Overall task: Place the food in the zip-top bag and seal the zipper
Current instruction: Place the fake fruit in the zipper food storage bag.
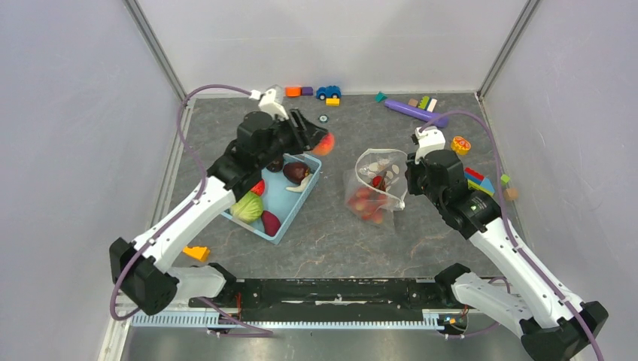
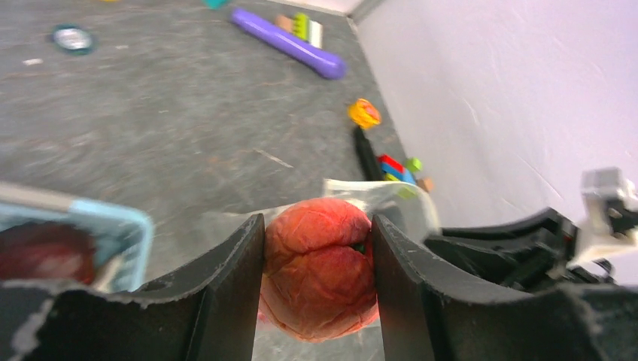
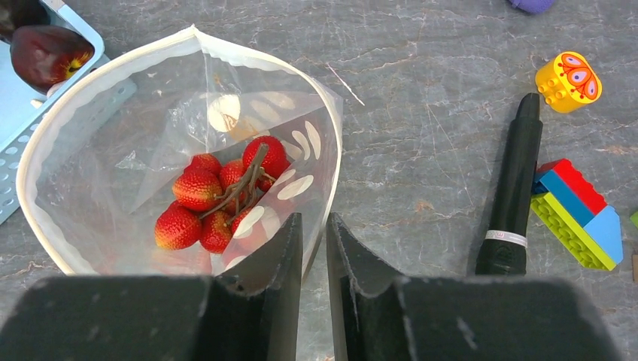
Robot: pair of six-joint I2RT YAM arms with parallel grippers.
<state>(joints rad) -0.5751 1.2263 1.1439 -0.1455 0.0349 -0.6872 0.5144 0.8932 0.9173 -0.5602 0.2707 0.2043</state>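
One red-orange fruit (image 2: 320,286): is clamped between half-spread jaws of left gripper (image 2: 318,229), between basket (image 1: 286,197) and bag (image 3: 98,150).
Right gripper (image 3: 314,219): bag rim is pinched, jaws nearly shut.
Bag: is held open; red berries (image 3: 218,199) inside.

Your top camera looks down on the whole dark grey counter (image 1: 331,241). Wrist cameras sit close behind the left hand (image 2: 316,222) and right hand (image 3: 314,218); both apparently share the clear white-dotted plastic bag (image 3: 98,150).
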